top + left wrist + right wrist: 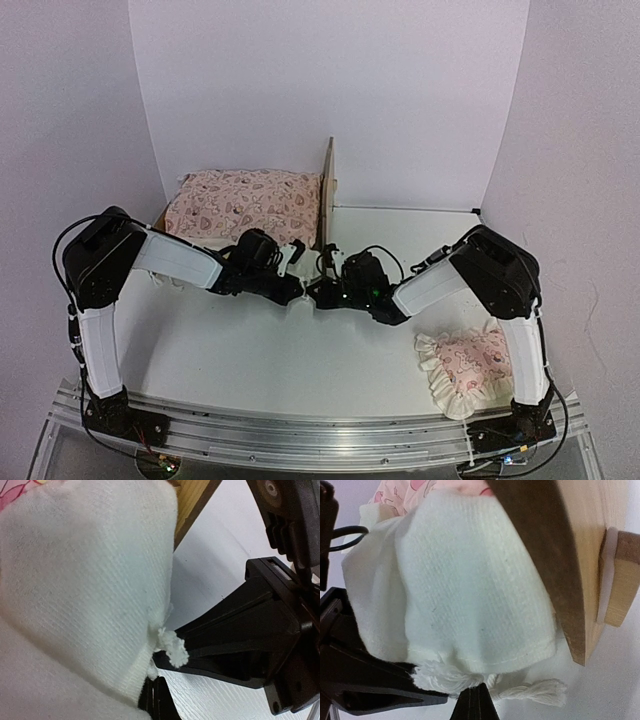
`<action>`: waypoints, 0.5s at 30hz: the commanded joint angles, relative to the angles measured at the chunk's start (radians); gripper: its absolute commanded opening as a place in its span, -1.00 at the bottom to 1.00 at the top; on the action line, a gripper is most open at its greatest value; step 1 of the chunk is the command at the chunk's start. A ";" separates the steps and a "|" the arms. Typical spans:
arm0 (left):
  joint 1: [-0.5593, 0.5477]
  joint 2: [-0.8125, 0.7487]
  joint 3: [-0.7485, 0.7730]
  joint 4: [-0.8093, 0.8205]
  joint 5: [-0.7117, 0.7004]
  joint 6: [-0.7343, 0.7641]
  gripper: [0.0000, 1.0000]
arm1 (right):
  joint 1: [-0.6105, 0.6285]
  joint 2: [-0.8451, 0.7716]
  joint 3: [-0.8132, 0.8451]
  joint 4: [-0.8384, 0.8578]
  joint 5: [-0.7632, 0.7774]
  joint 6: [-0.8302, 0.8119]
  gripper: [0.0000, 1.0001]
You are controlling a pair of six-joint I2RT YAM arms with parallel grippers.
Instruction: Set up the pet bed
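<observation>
Both forearms (180, 260) are barring the near approach to the pet bed (327, 190). A white cloth (470, 590) is bunching against its headboard, while bare table (420, 225) is lying open rightward, behind the pillow (465, 365).

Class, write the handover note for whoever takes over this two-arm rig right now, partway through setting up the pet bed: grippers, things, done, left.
Left gripper: shut, pinching the edge of the white fringed cloth.
Right gripper: shut on that cloth's tasselled edge.
Pet bed: back left of the table, headboard upright, pink cushion lying in it.
Pillow: on the table, near right corner.
Done: cushion in.
Left: probably lay out the cloth, then place the pillow.
</observation>
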 commanded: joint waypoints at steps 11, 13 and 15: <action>0.034 -0.083 -0.052 0.008 0.056 -0.060 -1.00 | 0.078 -0.057 -0.034 0.090 0.277 -0.166 -1.00; 0.037 -0.086 -0.061 0.017 0.054 -0.059 -1.00 | 0.090 -0.069 -0.050 0.092 0.310 -0.168 -1.00; 0.040 -0.087 -0.068 0.036 0.053 -0.054 -1.00 | 0.106 -0.082 -0.082 0.102 0.346 -0.179 -1.00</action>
